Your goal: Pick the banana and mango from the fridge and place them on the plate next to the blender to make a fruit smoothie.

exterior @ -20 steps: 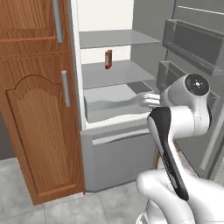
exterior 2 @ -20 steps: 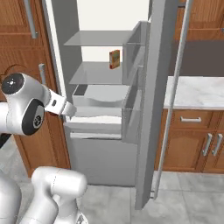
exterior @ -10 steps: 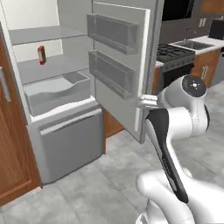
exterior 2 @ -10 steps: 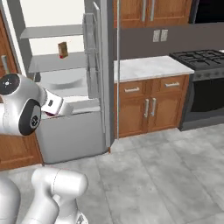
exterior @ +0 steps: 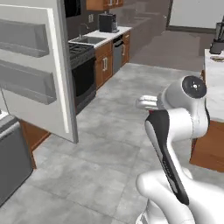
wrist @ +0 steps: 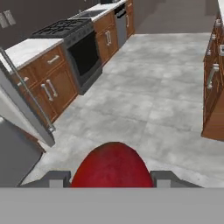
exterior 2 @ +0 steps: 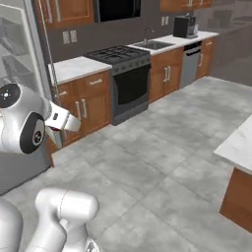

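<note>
A glossy red mango [wrist: 112, 165] sits between the two dark fingertips [wrist: 57, 178] in the hand view, and my gripper [wrist: 112, 179] is shut on it. From the left base camera the white hand [exterior: 145, 103] is held out level, in front of the arm and above the grey floor. The fridge [exterior: 11, 162] is off to the left, its open door [exterior: 35, 74] swung out with grey shelf bins. A dark blender [exterior: 217, 43] stands at the far right on the pale island counter [exterior: 214, 87]. The banana is out of view, and the plate shows at the right edge by the blender.
A black stove [exterior 2: 123, 74] sits between brown wood cabinets [exterior 2: 83, 106], with a sink and a dark appliance [exterior 2: 186, 25] further along the counter. The island's wooden side [wrist: 213, 87] rises at right. Wide grey tiled floor [exterior 2: 162, 162] lies between.
Both base views have swung away from the fridge interior toward the stove and island, so the camera has turned. The gripper keeps its hold on the mango.
</note>
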